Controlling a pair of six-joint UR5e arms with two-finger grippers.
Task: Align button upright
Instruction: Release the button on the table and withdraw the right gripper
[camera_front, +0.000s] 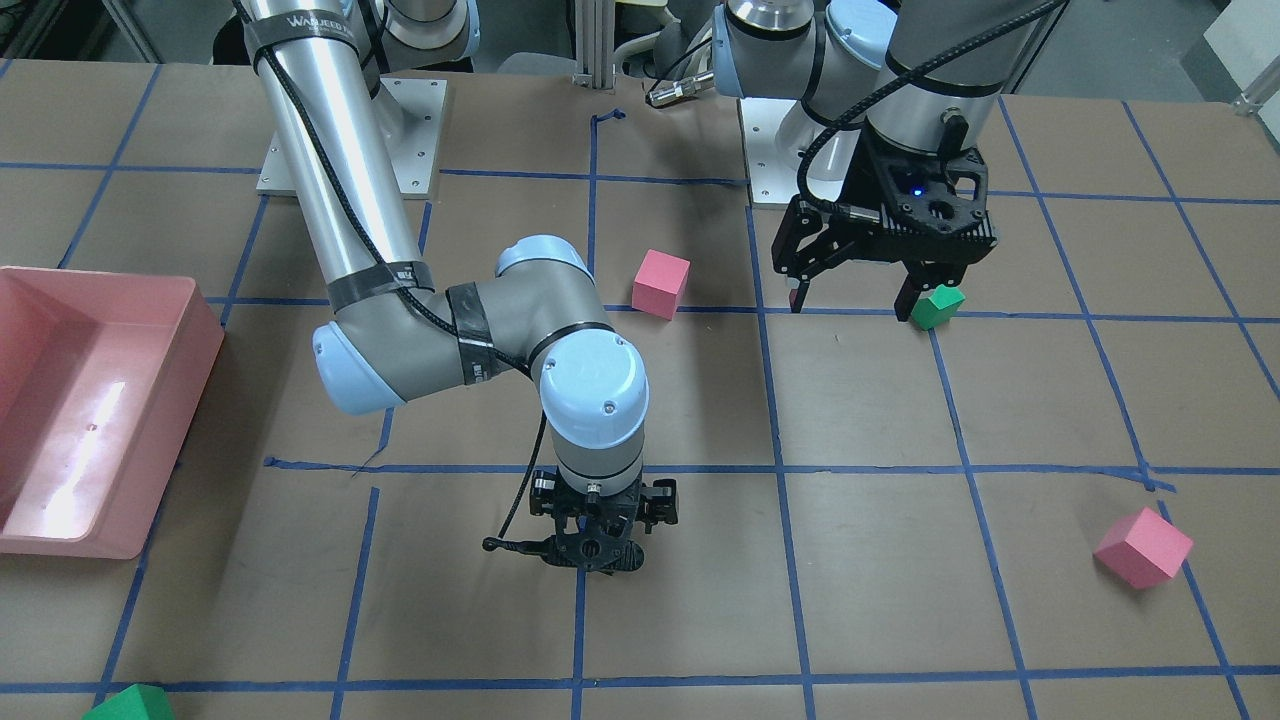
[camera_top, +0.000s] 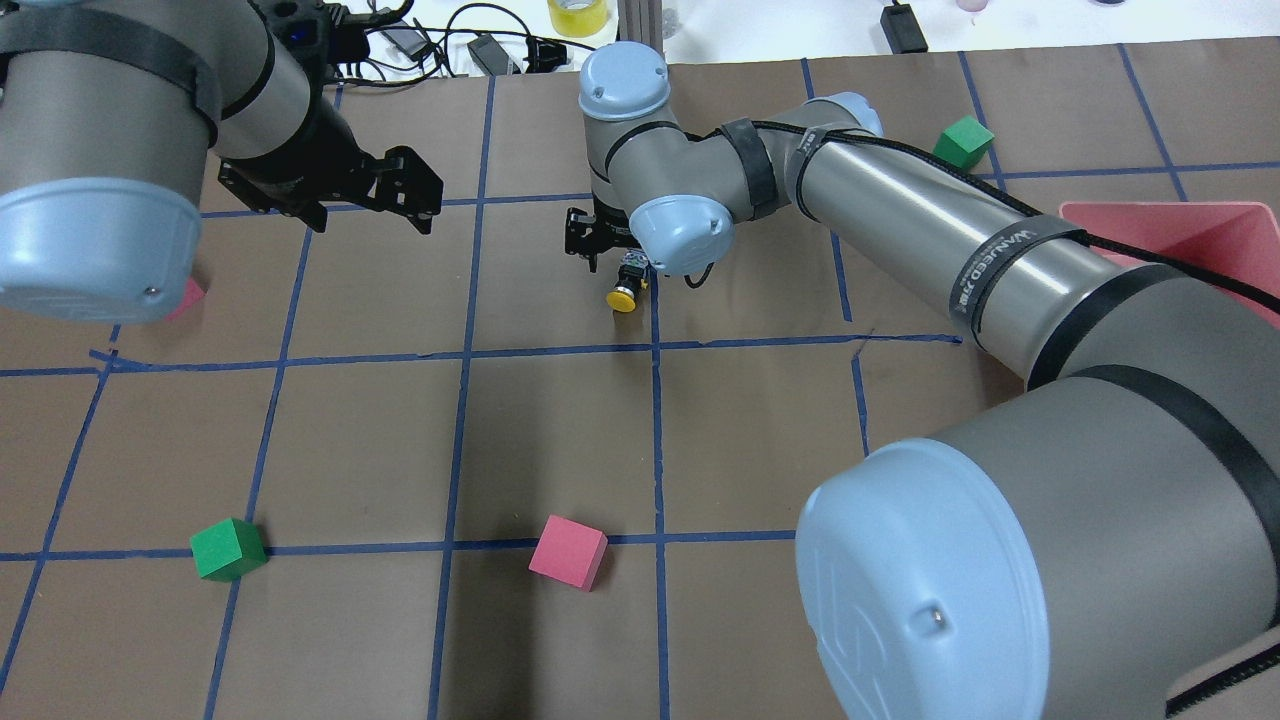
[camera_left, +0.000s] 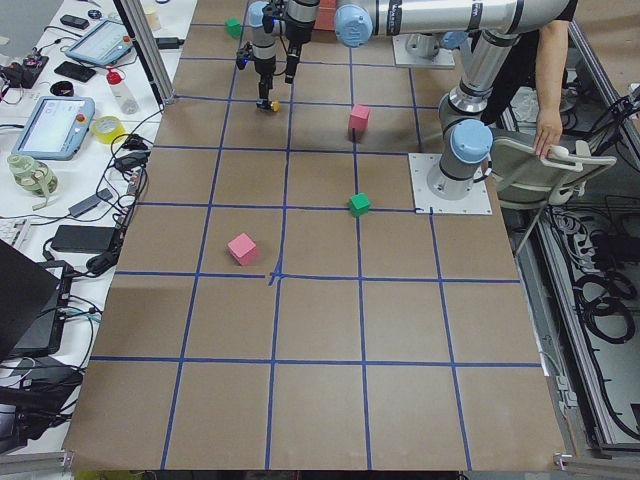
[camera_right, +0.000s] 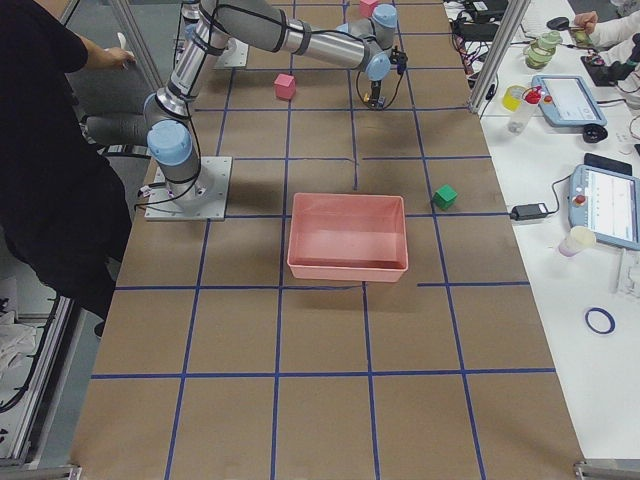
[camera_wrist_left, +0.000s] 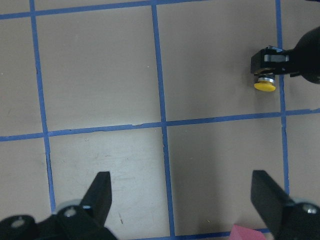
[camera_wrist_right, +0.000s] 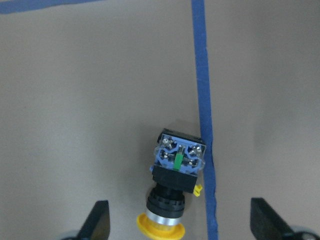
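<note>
Overhead exterior, from its left: the left gripper (camera_wrist_left: 184, 194) hangs above the table (camera_top: 560, 440), jaws spread wide with nothing between them. A pink cube (camera_front: 1143, 547) peeps out from under that arm's elbow. Nearer the robot, a green cube (camera_top: 228, 548) and a second pink cube (camera_top: 568, 551) sit on the paper, each by a tape line.

In the middle, the right gripper (camera_wrist_right: 182, 222) points straight down over the button (camera_top: 624, 290). Its jaws are spread, with one finger (camera_wrist_right: 99, 220) on each side of the button and neither touching it. The button lies on its side, not upright, with its yellow cap toward the robot and its blocky base against a blue tape line (camera_wrist_right: 202, 100).

Further right, a far green cube (camera_top: 962, 142) sits near the table's far edge. The bin (camera_right: 348, 268) is at the right edge, half hidden behind the right arm. The exterior right view shows its floor whole, as plain pink.

Brown paper lies all round the button. The four cubes and the bin are well apart from it, and the left gripper is a grid square to its left. The table's far edge lies beyond the button, with cables (camera_top: 480, 45) on the white bench past it.
</note>
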